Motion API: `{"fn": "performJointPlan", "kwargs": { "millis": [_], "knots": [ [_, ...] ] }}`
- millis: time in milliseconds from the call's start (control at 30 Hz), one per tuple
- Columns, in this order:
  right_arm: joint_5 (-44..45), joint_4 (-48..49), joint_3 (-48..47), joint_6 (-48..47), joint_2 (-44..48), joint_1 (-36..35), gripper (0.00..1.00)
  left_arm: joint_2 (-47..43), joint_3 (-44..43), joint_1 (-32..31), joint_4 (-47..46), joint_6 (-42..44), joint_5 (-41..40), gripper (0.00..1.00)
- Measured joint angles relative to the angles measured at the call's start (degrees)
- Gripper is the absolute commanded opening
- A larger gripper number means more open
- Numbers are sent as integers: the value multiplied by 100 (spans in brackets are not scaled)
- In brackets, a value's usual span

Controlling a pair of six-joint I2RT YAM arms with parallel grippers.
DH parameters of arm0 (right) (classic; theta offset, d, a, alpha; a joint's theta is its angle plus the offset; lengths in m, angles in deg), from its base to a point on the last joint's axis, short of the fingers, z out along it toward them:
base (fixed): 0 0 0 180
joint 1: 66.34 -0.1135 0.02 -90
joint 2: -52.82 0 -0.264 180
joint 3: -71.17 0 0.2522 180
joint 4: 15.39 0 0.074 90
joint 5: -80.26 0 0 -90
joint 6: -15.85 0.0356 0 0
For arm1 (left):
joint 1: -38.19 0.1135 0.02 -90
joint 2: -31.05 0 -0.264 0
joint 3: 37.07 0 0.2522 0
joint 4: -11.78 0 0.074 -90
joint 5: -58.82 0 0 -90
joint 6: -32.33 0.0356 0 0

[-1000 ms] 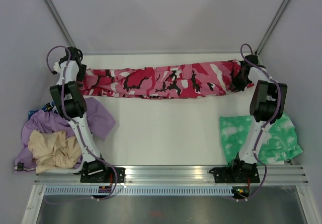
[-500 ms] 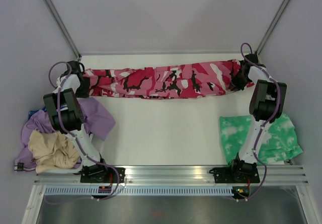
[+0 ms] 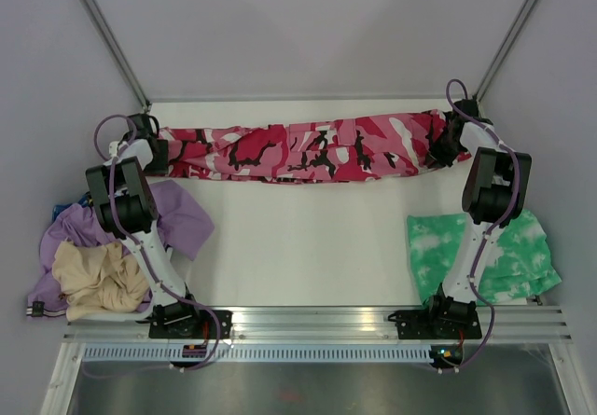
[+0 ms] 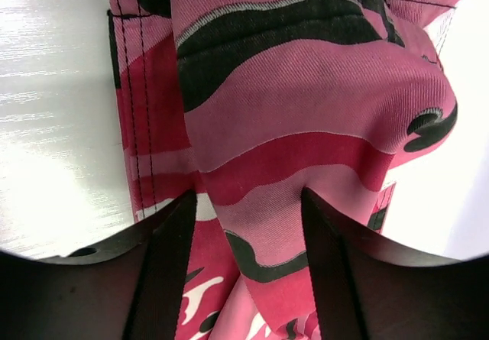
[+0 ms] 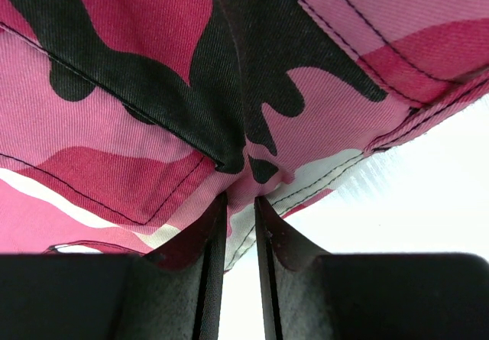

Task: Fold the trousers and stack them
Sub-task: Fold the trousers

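Note:
The trousers (image 3: 308, 150), in pink, red, white and black camouflage, lie stretched left to right along the far edge of the table. My left gripper (image 3: 157, 152) is at their left end. In the left wrist view its jaws stand wide apart with a fold of the cloth (image 4: 306, 126) lying between them, so my left gripper (image 4: 248, 202) is open. My right gripper (image 3: 446, 145) is at the right end. In the right wrist view my right gripper (image 5: 238, 202) is shut on a pinch of the trousers (image 5: 153, 88).
A lilac garment (image 3: 177, 212) and a beige garment (image 3: 98, 277) lie heaped at the left by the left arm. A green-and-white tie-dye garment (image 3: 434, 247) lies at the right by the right arm's base. A metal rail (image 3: 317, 320) runs along the near edge.
The left arm's elbow has swung left and lower while its gripper stays at the trousers' left end. The right arm and the trousers have not moved.

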Motion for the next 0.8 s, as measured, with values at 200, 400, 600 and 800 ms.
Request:
{"fn": "performJointPlan", "kwargs": {
  "millis": [200, 400, 600, 800],
  "knots": [
    [0, -2, 0, 2, 0, 0, 27, 22, 22, 0, -223, -155, -39, 20],
    [0, -7, -7, 0, 0, 0, 27, 24, 136, -2, -557, -188, -168, 2],
    [0, -4, -7, 0, 0, 0, 27, -48, 203, -13, -551, -175, -345, 2],
    [-11, -2, -7, -4, 0, 0, 27, -887, 278, -35, 262, -31, -719, 2]
  ]
}}
